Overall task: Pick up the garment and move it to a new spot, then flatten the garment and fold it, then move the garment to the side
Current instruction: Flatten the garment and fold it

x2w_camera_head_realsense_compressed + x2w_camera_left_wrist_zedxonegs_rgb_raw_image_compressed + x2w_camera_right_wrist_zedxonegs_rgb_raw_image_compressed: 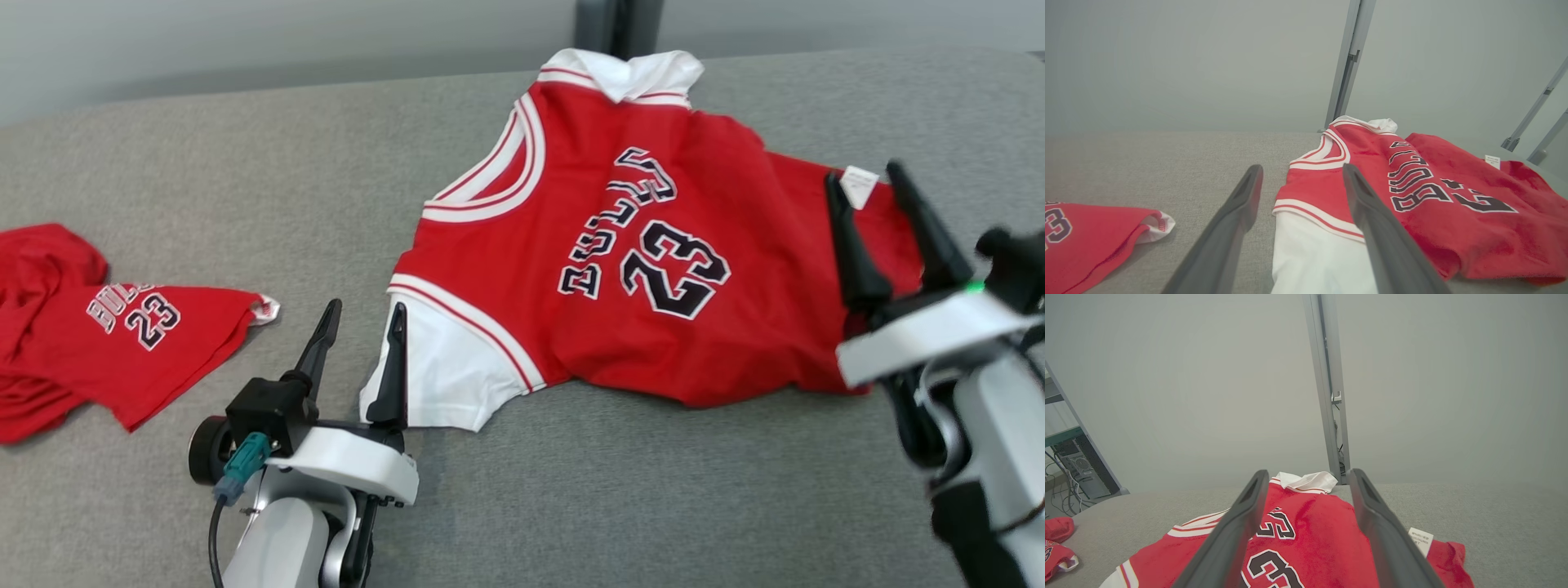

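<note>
Item: garment (653,245), a red jersey with white trim, white sleeves and the number 23, lying print-up on the grey cloth-covered counter (245,163), centre to right, collar toward the far edge by a metal post (1327,396). Condition: mostly spread out, with the right-hand hem side rumpled and a white label (859,186) turned up there, so the flattening looks part done and the fold not yet begun. Left pincer (366,309): jaws wide apart, holding nothing, well above the counter at the garment's near-left corner. The white sleeve (441,384) lies just beside and partly under its inner finger; finger and cloth do not touch. Right pincer (863,173): jaws likewise spread and empty, poised above the garment's right edge with the label between its fingertips in the head view. It appears raised clear of the cloth. Placement note: the two pincers bracket opposite ends of the garment, likely so that each can take an edge to draw the cloth flat. Also present: a second red garment (122,343), bunched, at the counter's left, well apart from the first.
</note>
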Tool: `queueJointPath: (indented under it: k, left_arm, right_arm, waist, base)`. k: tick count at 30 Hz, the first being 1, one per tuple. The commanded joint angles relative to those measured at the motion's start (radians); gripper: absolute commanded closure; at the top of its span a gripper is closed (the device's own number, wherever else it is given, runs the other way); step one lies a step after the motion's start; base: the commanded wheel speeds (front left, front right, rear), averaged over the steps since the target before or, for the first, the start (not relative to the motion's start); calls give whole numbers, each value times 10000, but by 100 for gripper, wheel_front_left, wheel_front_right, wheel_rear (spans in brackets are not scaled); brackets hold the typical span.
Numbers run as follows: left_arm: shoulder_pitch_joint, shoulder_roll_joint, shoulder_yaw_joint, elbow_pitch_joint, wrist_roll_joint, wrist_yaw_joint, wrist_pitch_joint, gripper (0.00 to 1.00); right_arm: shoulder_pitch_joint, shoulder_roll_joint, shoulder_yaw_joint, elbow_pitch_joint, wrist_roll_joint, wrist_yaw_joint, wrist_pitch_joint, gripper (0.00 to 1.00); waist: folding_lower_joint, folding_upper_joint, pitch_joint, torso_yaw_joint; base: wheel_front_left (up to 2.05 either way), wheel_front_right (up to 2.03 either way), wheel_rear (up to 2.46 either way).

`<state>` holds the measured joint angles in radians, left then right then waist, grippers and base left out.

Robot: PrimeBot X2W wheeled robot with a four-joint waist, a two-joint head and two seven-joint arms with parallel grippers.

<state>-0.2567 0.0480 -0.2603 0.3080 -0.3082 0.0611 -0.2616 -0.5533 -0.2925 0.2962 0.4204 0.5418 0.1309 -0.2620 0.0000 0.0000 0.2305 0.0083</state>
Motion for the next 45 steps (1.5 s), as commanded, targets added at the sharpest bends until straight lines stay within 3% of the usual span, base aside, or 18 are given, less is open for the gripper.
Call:
queueJointPath:
  k: [1, 10, 18, 25, 30, 36, 45]
  left_arm:
    - [126, 47, 130, 66, 95, -90, -39, 0]
    - [420, 47, 351, 154, 236, -258, -39, 0]
    - [357, 44, 239, 207, 221, -317, -39, 0]
    - [449, 44, 99, 254, 152, -289, -39, 0]
    - [430, 44, 71, 290, 132, -270, -39, 0]
    - [302, 43, -21, 257, 71, -236, -39, 0]
    - [258, 41, -34, 264, 14, -184, -39, 0]
  right_arm:
    - [663, 254, -287, -432, -282, -3, -50, 0]
    - [3128, 1412, -1331, -1881, -1535, -3, -33, 0]
    - [3444, 1423, -538, -2004, -1714, -3, -9, 0]
    - [3718, 1499, 513, -1168, -1984, -3, 257, 0]
    - [3462, 1512, 838, -114, -3428, -3, 341, 0]
    - [3167, 1850, 296, 928, -4435, -5, 276, 0]
    - [2532, 2302, -1328, 2249, -5395, -5, 92, 0]
  waist:
    - [0, 0, -325, -398]
    - [0, 0, -650, -887]
    - [0, 0, -678, -875]
    - [0, 0, -604, -574]
    - [0, 0, -591, -315]
    - [0, 0, -483, 5]
    - [0, 0, -328, 398]
  base:
    - [0, 0, 0]
    - [0, 0, 0]
    - [0, 0, 0]
    - [0, 0, 0]
    - [0, 0, 0]
    - [0, 0, 0]
    - [0, 0, 0]
